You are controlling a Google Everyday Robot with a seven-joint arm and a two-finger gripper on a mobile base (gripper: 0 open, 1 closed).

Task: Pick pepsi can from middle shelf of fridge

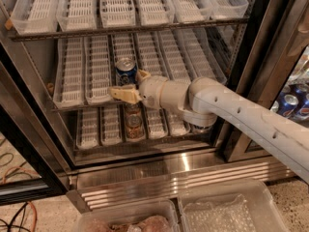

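Gripper point(126, 83), left of frame centre, on the end of the white arm point(251, 120) that enters from the lower right. Its two tan fingers point(120, 93) are spread apart, one low and to the left of the pepsi can point(125, 69), the other at the can's right side. The jaws appear to bracket the can's near face and to be closing on it.

Foreground, bottom edge: two clear plastic bins point(227, 211) on the floor. Behind them is the ribbed stainless sill of the fridge point(159, 173).

Lowest visible rack: orange-brown cans point(133, 124) in a white lane tray, directly below the wrist.

Middle shelf point(72, 81): white slotted trays side by side. The pepsi can stands upright in the third lane from the left, near the front edge, its silver top visible.

Upper shelf point(116, 8), top of frame: more white trays, no cans seen. Far right, behind glass: dark blue cans point(288, 103), apart from the task.

Progress, as judged: the reach into the fridge and alignment with the can look done. Finishing the close on the can, lifting it and drawing it out of the shelf remain.
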